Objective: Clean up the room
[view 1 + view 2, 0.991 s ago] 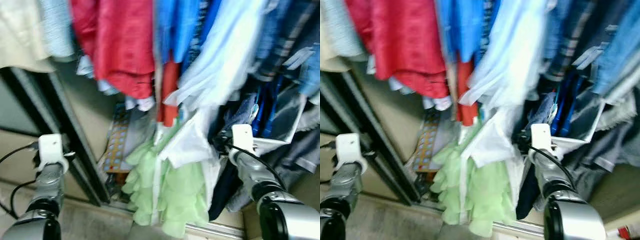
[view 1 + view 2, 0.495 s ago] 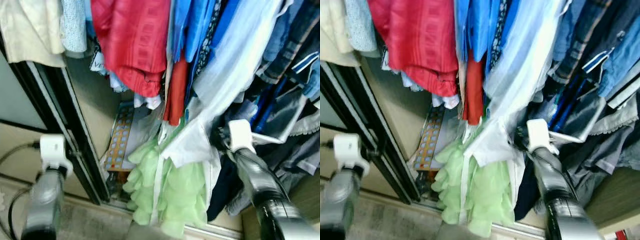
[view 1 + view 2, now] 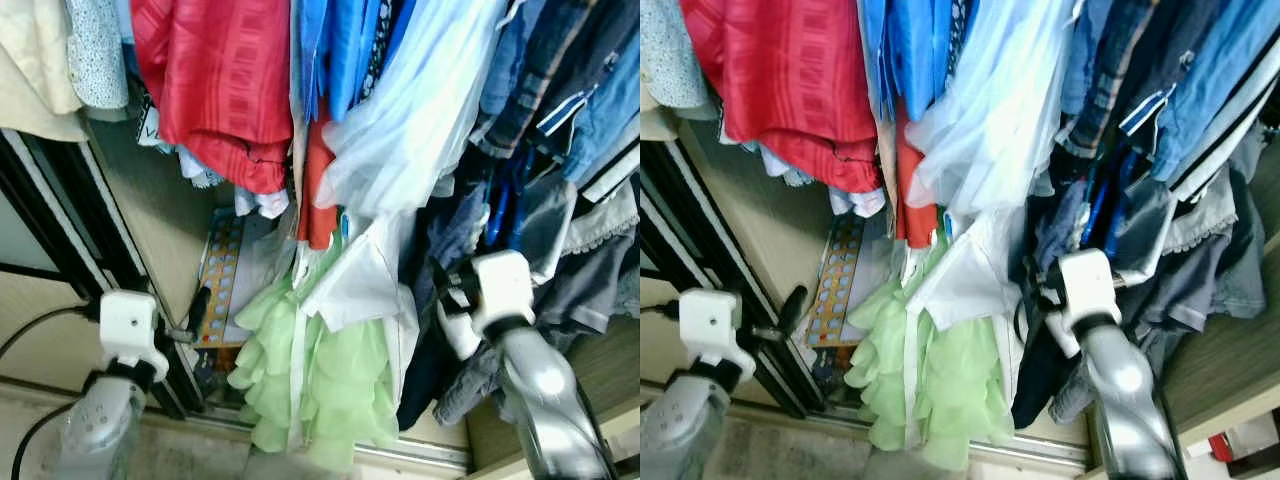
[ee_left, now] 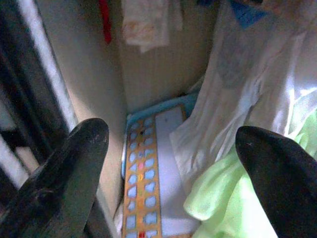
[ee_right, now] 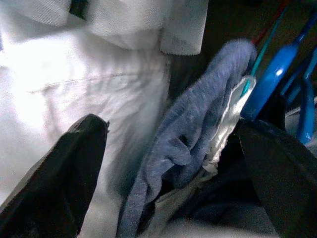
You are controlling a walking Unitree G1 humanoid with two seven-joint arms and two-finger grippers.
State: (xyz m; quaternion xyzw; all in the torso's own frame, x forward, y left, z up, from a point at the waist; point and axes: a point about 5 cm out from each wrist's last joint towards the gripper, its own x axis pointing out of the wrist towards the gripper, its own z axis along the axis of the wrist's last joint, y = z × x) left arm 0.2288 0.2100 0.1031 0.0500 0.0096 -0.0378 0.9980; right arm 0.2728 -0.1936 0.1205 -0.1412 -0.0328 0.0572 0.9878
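Overhead, crowded hanging clothes (image 3: 400,110) fill the closet: a red woven shirt (image 3: 225,80) at 11 o'clock, a ruffled pale-green garment (image 3: 320,375) low at 6. Right pincer (image 5: 173,163) gapes wide among fuzzy blue-grey fabric (image 5: 188,144), gripping nothing. Left pincer (image 4: 171,163), equally spread and empty, faces the narrow corner beside the black door frame (image 3: 90,210), where a patterned flat board (image 4: 148,183) leans.

You see hanging clothes crowding the frame's top: a red shirt (image 3: 225,80) upper left, a pale green ruffled garment (image 3: 320,385) drooping low at centre.
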